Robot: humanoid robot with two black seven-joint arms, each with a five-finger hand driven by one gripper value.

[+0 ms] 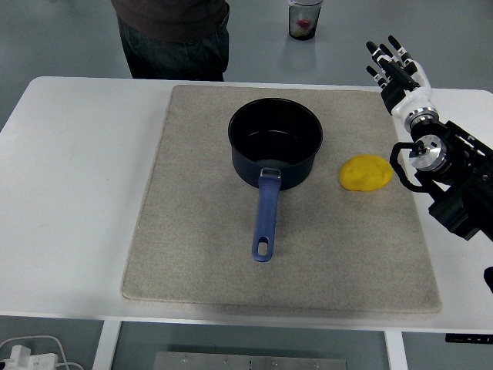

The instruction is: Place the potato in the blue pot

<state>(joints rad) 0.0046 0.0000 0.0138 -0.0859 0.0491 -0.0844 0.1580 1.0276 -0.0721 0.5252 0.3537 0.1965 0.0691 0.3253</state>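
Hovering beyond the mat's (192,254) far corner, the right hand (397,69) (fingers seemingly straight, holding nothing) is well apart from the potato (366,173) beside the blue pot (275,142)

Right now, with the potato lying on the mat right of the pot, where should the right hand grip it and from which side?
Probably from above, fingers across the short axis of the potato. It lies flat on the mat, long axis left-right, clear of the pot, with free space around it. The right hand is open, raised behind it.
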